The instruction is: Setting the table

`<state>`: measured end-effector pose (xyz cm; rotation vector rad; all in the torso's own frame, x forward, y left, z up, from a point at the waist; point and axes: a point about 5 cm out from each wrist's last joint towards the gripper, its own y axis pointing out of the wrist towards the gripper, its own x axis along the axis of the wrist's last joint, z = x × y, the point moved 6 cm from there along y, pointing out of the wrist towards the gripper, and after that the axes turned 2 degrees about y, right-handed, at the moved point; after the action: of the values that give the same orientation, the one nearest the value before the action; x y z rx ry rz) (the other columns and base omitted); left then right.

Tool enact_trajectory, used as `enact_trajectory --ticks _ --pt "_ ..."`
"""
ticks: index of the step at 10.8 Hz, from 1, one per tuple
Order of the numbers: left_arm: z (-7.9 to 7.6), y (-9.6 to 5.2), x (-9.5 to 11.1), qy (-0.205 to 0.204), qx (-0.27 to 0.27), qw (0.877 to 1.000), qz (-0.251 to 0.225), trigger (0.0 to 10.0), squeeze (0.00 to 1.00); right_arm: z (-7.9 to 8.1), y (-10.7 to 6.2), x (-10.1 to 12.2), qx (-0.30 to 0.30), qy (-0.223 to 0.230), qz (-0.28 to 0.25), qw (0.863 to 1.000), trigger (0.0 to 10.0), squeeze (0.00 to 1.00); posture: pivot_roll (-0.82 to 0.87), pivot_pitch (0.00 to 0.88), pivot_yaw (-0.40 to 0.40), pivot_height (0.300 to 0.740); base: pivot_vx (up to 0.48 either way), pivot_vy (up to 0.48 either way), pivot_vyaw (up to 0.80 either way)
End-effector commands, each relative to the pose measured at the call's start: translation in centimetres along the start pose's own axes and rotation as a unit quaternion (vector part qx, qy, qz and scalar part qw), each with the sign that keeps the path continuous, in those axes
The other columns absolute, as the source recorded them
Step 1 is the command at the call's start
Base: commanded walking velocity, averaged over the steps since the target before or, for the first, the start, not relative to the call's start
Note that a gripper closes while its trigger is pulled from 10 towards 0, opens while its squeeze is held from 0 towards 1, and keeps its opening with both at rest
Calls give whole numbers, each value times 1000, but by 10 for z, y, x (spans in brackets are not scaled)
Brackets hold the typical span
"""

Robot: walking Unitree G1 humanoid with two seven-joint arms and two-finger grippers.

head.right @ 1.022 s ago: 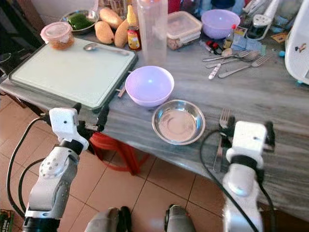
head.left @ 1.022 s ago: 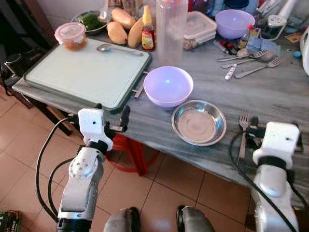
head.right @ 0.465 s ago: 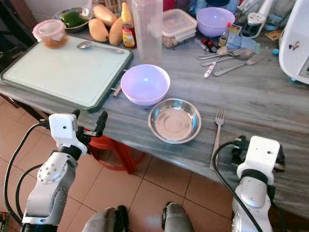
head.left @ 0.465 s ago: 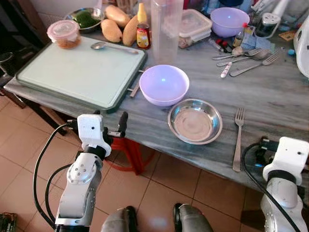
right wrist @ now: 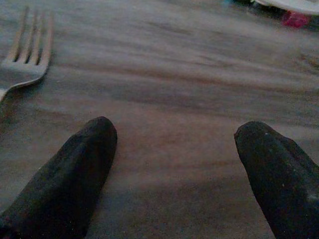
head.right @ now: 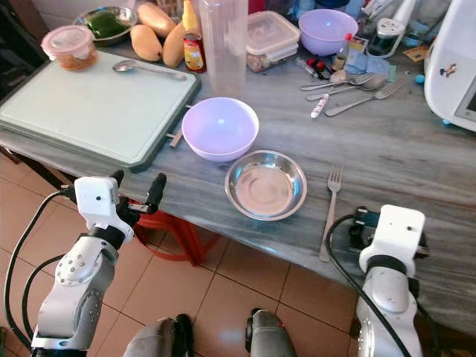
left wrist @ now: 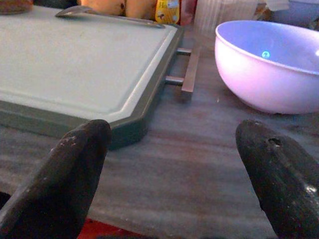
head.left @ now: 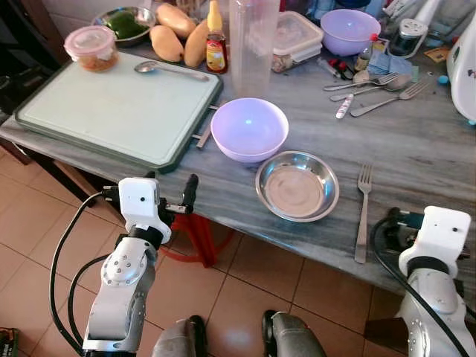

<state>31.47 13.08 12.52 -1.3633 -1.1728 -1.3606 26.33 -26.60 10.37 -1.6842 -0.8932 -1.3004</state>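
A place setting is forming at the near edge of the grey streaked stone counter: a shallow round steel dish sits just in front of a lilac plastic bowl, and a long silver fork lies just to the dish's right, tines pointing away from the robot, its handle reaching close to the counter's edge. The right pincer hovers low over bare counter beside the fork's tines, its black fingers spread wide and holding nothing. The left pincer is likewise open and empty, held at the counter's front edge, facing the corner of the pale green cutting board with a dark rim and the lilac bowl. More cutlery waits in a loose heap at the far side, near a second lilac bowl — well beyond where either pincer now sits. The likely trouble is the fork: with its handle so near the edge, a stray nudge from the right arm could slide it off onto the tiled floor. Reaching for the far cutlery with the left arm also means passing over the dish and bowl, which a low wrist could knock askew.
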Motion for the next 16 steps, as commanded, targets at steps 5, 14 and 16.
enact_trajectory --ticks 5,14,16 --pt "-2 -2 -3 1 -9 1000 9 10000 0 41 -17 -25 107 46 69 991 10000 0 -104 217 28 740 0 0 0" --pt "-4 -2 -3 2 -11 1000 9 10000 0 62 -21 -35 163 73 107 978 10000 0 -99 214 26 740 0 0 0" --pt "-4 -2 -3 2 -12 1000 9 10000 0 70 -22 -36 183 79 115 973 10000 0 -96 213 27 740 0 0 0"
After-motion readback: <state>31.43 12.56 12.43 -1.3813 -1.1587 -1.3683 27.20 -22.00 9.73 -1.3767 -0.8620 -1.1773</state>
